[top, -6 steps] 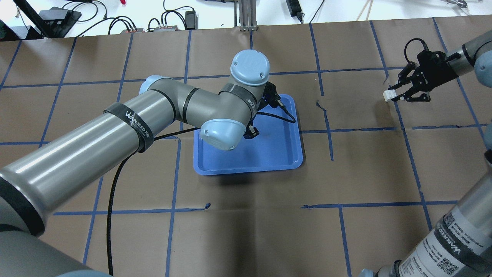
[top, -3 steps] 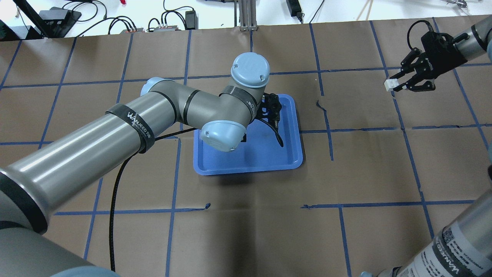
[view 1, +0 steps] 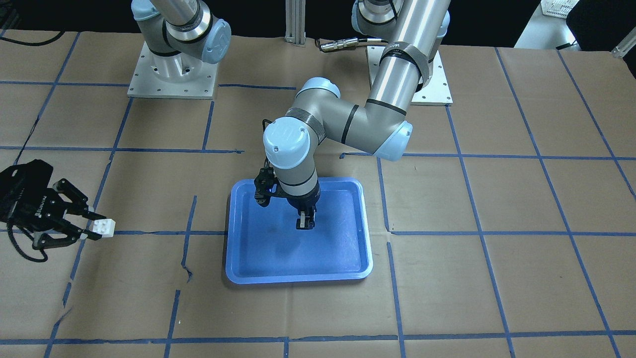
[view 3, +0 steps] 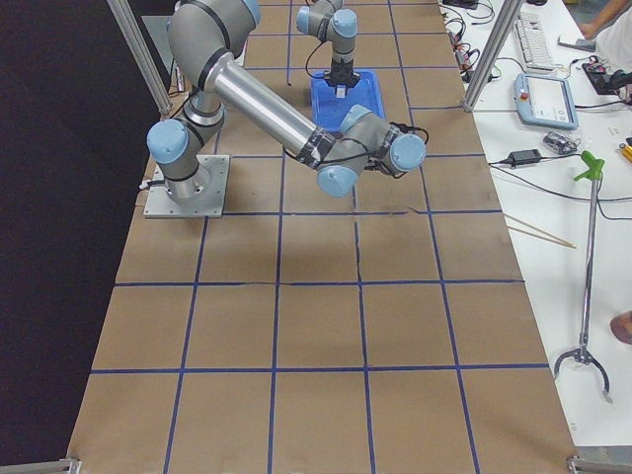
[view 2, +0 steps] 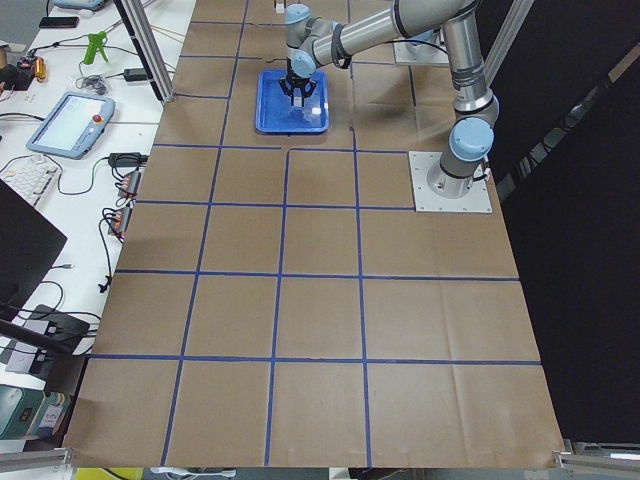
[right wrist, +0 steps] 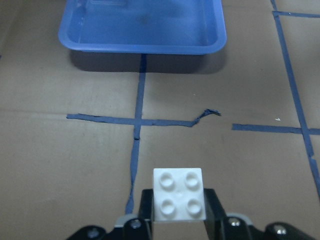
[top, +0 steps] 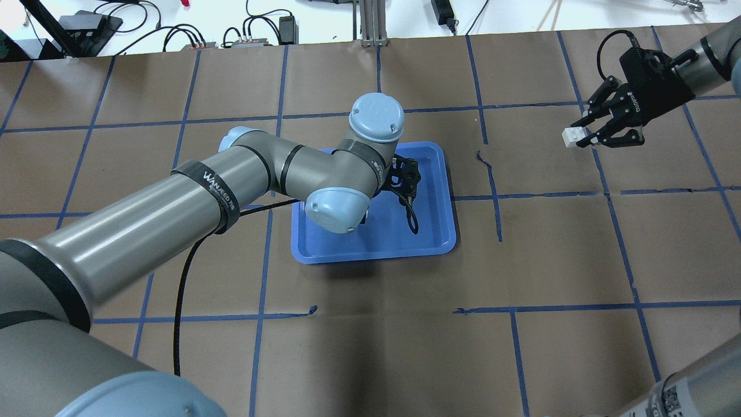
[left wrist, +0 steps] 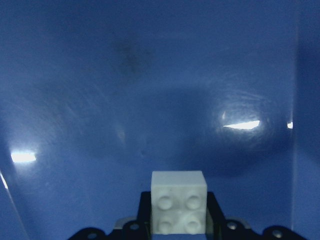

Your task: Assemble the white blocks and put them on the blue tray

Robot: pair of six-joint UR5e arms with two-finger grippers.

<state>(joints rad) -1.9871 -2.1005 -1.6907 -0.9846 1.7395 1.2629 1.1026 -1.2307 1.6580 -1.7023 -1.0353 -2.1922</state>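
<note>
Left hand [view 1: 305, 224]: narrow, clamped on first white block [left wrist: 178, 201]; square moulded plastic with four round studs, held over the floor of the blue tray [top: 376, 253], contact with it not discernible; tray: shallow, glossy, rounded corners, raised rim; right hand [top: 580, 138]: clamped on second white block [top: 570, 137], same studded form, above the counter [top: 550, 260]; counter: matt brown paper gridded in blue tape; this block well apart from the tray.

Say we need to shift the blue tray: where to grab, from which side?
Pinch the raised rim of the blue tray from straight above, one finger inside, one outside. It lies flat and is far wider than the jaws, so only the rim fits. Probably the edge toward the right gripper: the left gripper hangs over the middle.
</note>
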